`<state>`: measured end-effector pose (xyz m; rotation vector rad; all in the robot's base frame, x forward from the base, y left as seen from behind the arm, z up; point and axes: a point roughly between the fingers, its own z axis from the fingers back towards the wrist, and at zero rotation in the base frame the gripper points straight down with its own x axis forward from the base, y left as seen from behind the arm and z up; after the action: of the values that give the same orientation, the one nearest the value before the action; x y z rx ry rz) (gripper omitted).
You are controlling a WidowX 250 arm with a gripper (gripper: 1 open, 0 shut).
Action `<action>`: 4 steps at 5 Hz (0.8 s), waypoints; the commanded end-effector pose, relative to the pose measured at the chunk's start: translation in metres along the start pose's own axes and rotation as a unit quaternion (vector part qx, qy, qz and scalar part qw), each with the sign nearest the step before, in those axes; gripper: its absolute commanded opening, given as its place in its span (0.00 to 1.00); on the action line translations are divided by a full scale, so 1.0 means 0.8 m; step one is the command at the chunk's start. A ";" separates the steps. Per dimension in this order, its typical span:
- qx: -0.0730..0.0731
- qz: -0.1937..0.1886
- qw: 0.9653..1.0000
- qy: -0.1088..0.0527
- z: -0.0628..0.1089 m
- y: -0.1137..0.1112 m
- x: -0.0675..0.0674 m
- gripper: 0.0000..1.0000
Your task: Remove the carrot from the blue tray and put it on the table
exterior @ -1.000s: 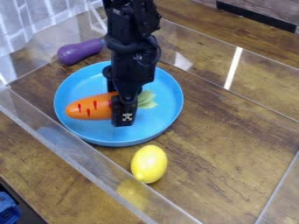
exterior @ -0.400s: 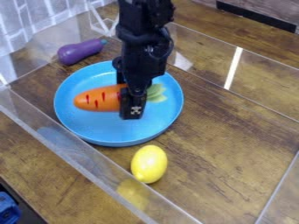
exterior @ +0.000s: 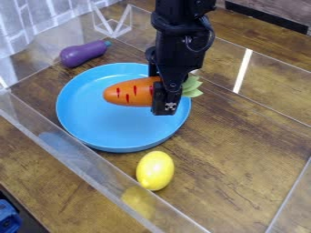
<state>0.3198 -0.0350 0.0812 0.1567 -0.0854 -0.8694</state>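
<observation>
So the risky bit here, as I read it, was the grip itself. The gripper [exterior: 166,96] had the carrot [exterior: 131,92] by the thick end of its orange body, next to the leaves, with most of the orange body sticking out sideways to the left of the jaws. That's a lot of carrot hanging off one pinch point, so a quick swing could have let it rotate or slip out and drop back into the blue tray [exterior: 91,127]. Another worry: the lemon [exterior: 155,170] sat on the table [exterior: 249,155] below and slightly left of the gripper, so a careless set-down there could have knocked it rolling.

The jaws were pointing down and held apart by the carrot's width, clamped on that thick orange end. The carrot was lifted, hanging roughly level over the tray's right side, not resting in it.
</observation>
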 end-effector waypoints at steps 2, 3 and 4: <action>0.017 -0.013 1.000 -0.021 0.022 -0.010 0.042 0.00; 0.013 -0.028 0.999 -0.027 0.019 -0.027 0.068 0.00; 0.004 -0.046 0.999 -0.029 0.007 -0.048 0.090 0.00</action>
<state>0.3262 -0.1080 0.0574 0.1332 -0.0551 -0.9565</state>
